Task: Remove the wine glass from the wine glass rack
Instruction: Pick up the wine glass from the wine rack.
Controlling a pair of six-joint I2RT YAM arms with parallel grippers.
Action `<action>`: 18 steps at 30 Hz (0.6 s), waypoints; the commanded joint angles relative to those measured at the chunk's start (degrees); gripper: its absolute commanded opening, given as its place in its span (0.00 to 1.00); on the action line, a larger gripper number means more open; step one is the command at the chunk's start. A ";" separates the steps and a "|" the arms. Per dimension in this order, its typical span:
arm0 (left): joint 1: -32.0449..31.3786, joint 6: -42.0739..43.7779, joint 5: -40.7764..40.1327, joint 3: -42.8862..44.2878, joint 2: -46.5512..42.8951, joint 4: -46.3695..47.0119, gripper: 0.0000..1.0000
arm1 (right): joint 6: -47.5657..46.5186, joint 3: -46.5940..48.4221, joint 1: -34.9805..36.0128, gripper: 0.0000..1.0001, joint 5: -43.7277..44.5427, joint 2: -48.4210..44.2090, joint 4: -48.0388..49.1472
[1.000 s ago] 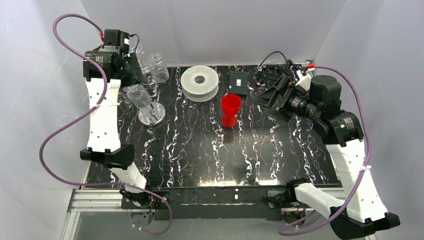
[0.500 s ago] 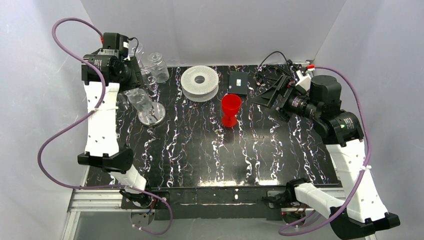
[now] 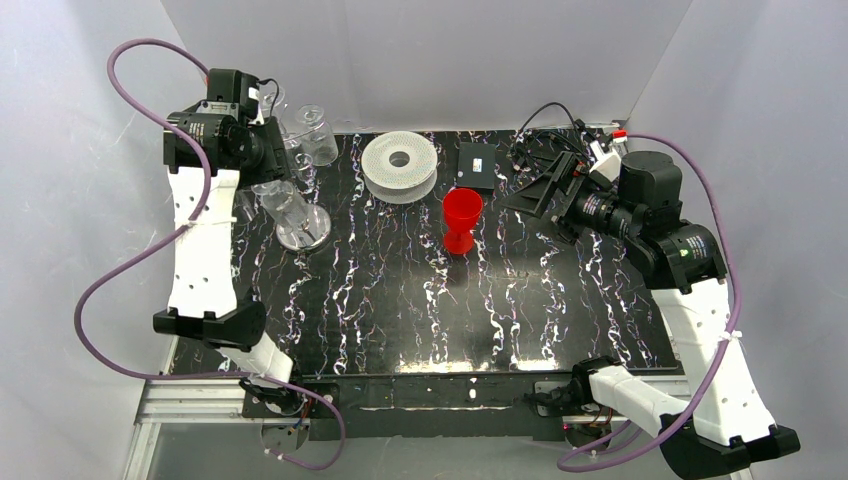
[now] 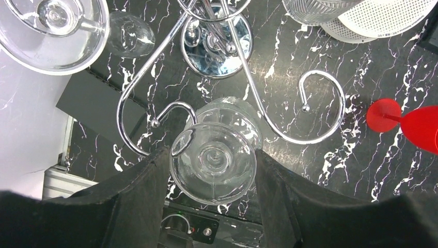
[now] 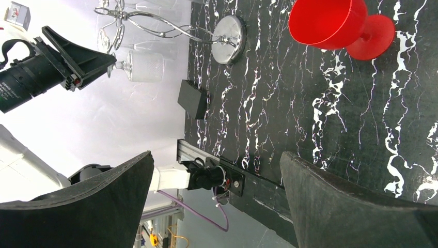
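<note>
Worktop [image 3: 400,320] of black marble carries everything. At its far left stands the wine glass rack [image 4: 217,51], chrome foot down, wire arms curling outward. Left pincer [image 4: 212,155] is clamped on a wine glass [image 4: 213,163] by its foot, bowl pointing away, just beside one curled arm; whether they touch, I can't tell. Right pincer [image 5: 216,155] hangs spread wide near a red goblet [image 3: 461,218].

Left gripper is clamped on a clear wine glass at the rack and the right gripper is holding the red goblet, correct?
Not quite. The right gripper is open and empty; the red goblet stands free on the table, as the right wrist view shows. The left gripper is clamped on the wine glass at the rack.
</note>
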 commanded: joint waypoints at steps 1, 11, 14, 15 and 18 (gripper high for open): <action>-0.41 0.55 0.02 -1.18 -4.08 -11.58 0.32 | -0.18 -0.61 -0.40 1.00 -1.69 -0.65 3.44; -1.38 1.21 0.38 -2.90 -5.58 -11.87 0.32 | -0.08 -2.75 -0.39 1.00 -4.59 -1.07 6.60; -1.60 1.38 0.65 -3.29 -5.89 -11.79 0.31 | -0.07 -3.10 -0.37 1.00 -5.72 -0.97 7.61; -1.71 1.46 0.77 -3.37 -5.97 -11.72 0.32 | -0.05 -3.15 -0.39 1.00 -6.01 -0.94 7.93; -1.90 1.60 1.25 -3.55 -6.13 -11.66 0.32 | -0.35 -3.52 -0.35 1.00 -7.16 -0.98 8.84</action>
